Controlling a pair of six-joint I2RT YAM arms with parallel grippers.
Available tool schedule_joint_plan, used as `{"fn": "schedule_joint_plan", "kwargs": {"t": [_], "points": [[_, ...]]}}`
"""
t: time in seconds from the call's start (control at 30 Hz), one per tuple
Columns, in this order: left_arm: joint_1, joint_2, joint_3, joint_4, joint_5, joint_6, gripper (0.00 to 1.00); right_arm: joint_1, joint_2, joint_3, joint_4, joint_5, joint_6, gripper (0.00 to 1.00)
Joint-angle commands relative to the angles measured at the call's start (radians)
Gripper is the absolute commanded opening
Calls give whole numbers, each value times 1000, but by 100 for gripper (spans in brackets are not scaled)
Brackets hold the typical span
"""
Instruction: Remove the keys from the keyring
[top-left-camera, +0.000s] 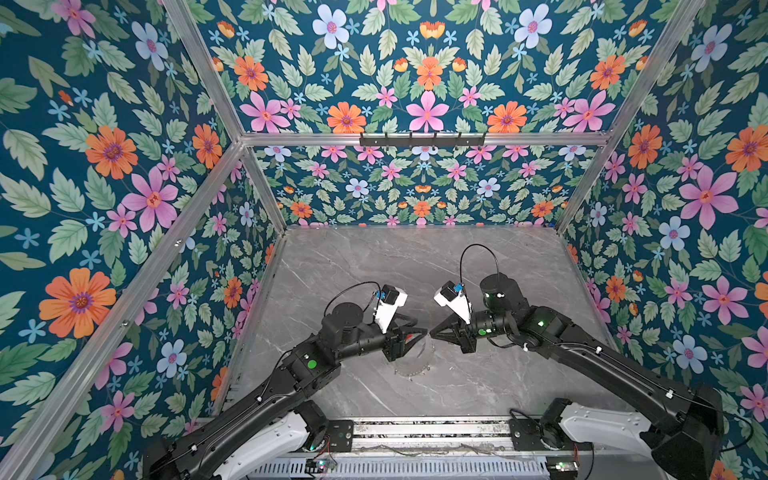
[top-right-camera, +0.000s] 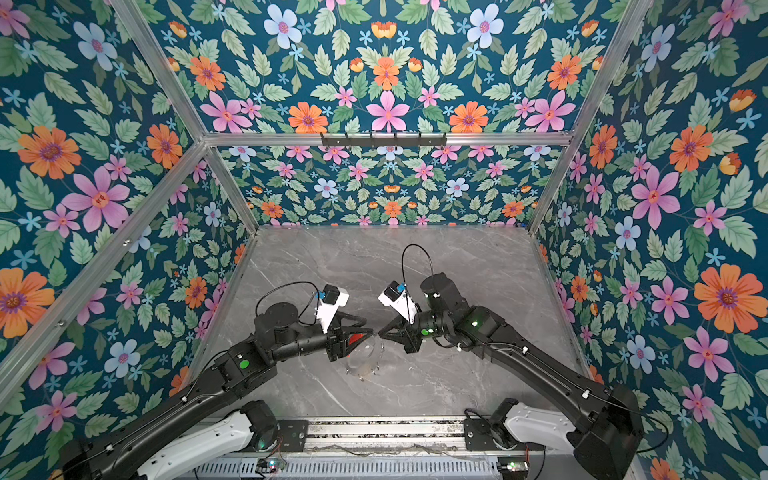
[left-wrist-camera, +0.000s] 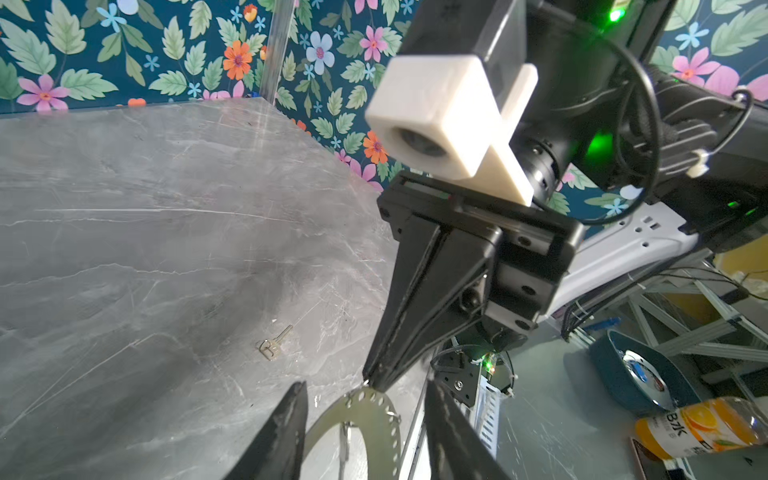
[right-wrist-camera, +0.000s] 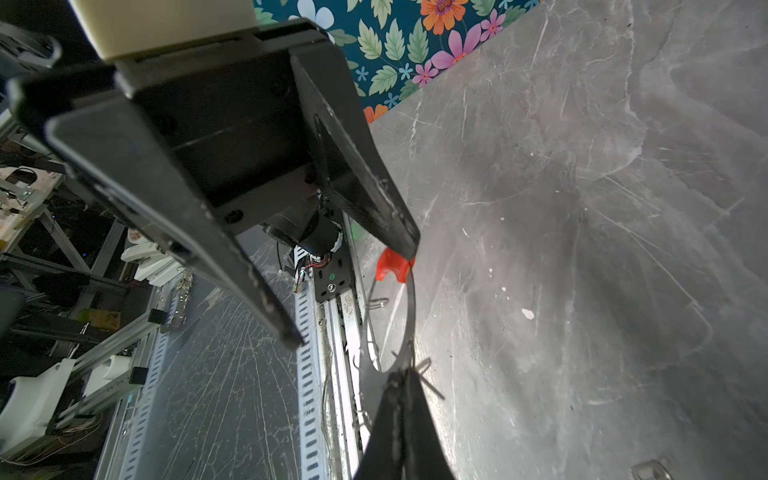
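Marble tabletop (top-left-camera: 374, 270) beneath the suspended keyring (left-wrist-camera: 376, 405), which is pinched at its rim by the closed right gripper (left-wrist-camera: 371, 379) and straddled near its red sleeve (right-wrist-camera: 390, 266) by the half-spread left gripper (top-left-camera: 419, 328); closure there is judged due next.

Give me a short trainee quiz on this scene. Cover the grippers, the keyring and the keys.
1. Fill in: a loose key lies on the ____.
2. True or false: the left gripper is shut.
3. Pick one. The right gripper pinches: A the key; B the keyring; C nothing.

Key: 1 table; 2 false, its jaws stand apart around the keyring; 3 B, at the rim.
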Motion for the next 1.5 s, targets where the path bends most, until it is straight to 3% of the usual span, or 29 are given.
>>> {"fn": "schedule_joint_plan", "kwargs": {"t": [0.0,0.17,0.43,0.6,0.73,0.87,1.07,1.17,1.47], "points": [[1,10,6,33,15,15,60,0,-11,3,7,-35,-14,0],[1,12,2,-10,-82,0,72,1,-39,3,-17,-25,-24,0],[1,25,-5,-37,-102,-12,72,1,-107,-12,11,25,-13,0],[3,7,-27,36,9,-24,55,0,-126,-16,20,55,-9,0],[4,9,-44,108,136,-45,54,1,-142,-25,38,73,-2,0],[4,36,-40,122,164,-50,48,1,-149,-29,57,69,8,0],[4,67,-35,143,195,-56,20,1,-151,-23,48,52,-5,0],[4,73,-32,154,218,-56,0,1,-150,-27,58,-6,-24,0],[4,55,-41,212,357,-54,0,1,-148,-24,77,-148,-60,0]]}}
